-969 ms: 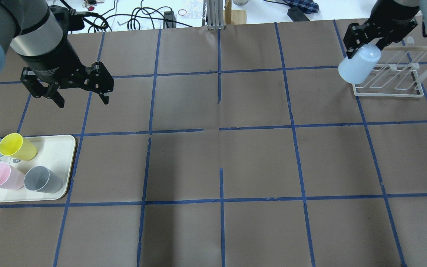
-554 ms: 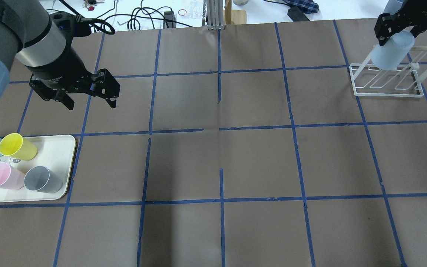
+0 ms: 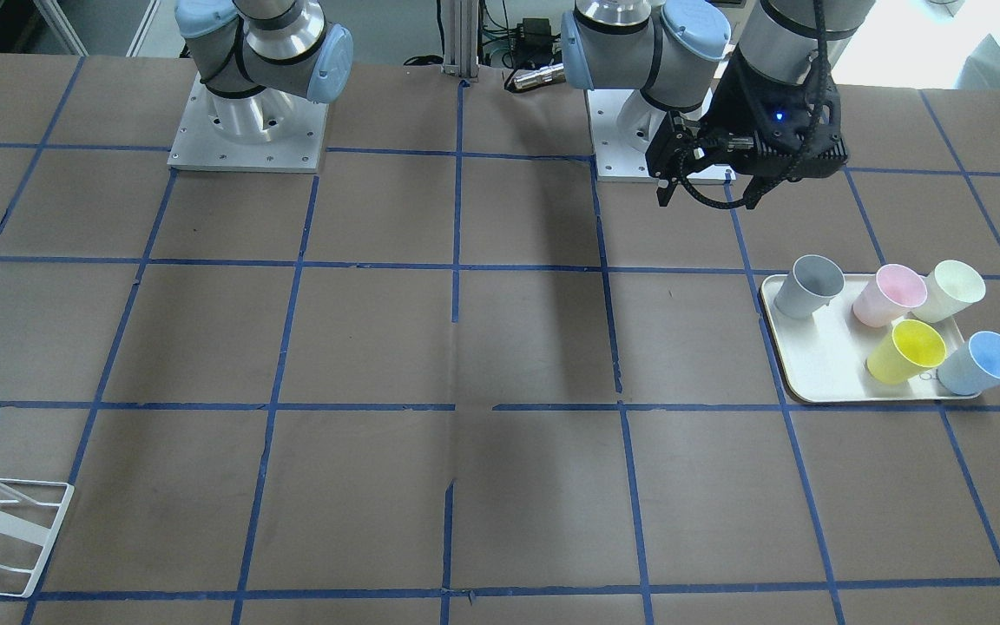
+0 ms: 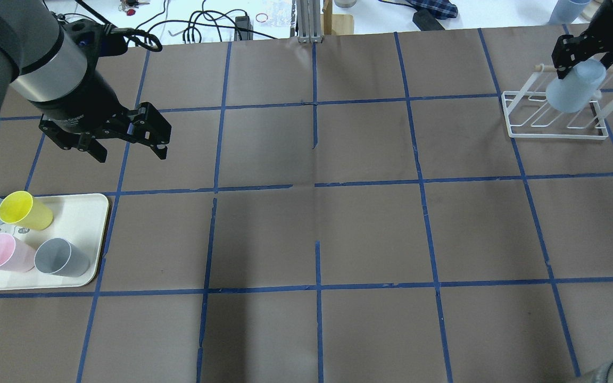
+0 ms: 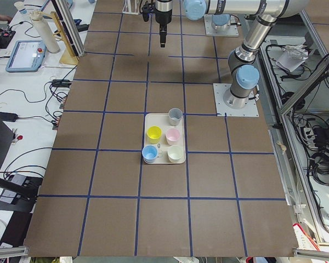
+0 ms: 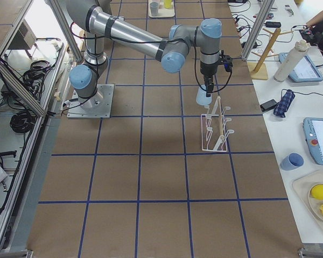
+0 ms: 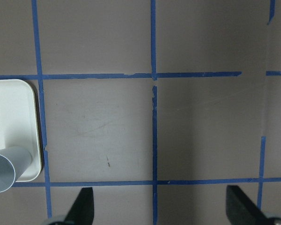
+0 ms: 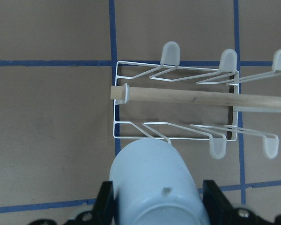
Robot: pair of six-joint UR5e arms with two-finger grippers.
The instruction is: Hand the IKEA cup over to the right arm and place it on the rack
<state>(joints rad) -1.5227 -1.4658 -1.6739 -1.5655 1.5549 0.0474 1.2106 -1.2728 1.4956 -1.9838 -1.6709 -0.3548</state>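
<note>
Cup [image 8: 152, 178], light, stiff, slick thin plastic, hangs tilted mouth-down over the rack's [image 4: 556, 136] edge prongs, my right pincer [image 8: 160, 206] clamped across its closed end, so I'd squeeze gently since it likely slips; left pincer [image 4: 132, 154] apart, empty.

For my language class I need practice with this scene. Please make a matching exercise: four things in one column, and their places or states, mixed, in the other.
1. IKEA cup
2. left gripper
3. grey cup
4. rack

A. on the tray
B. standing on the table
C. held by the right gripper
D. open, empty

Pairs: 1-C, 2-D, 3-A, 4-B
</note>
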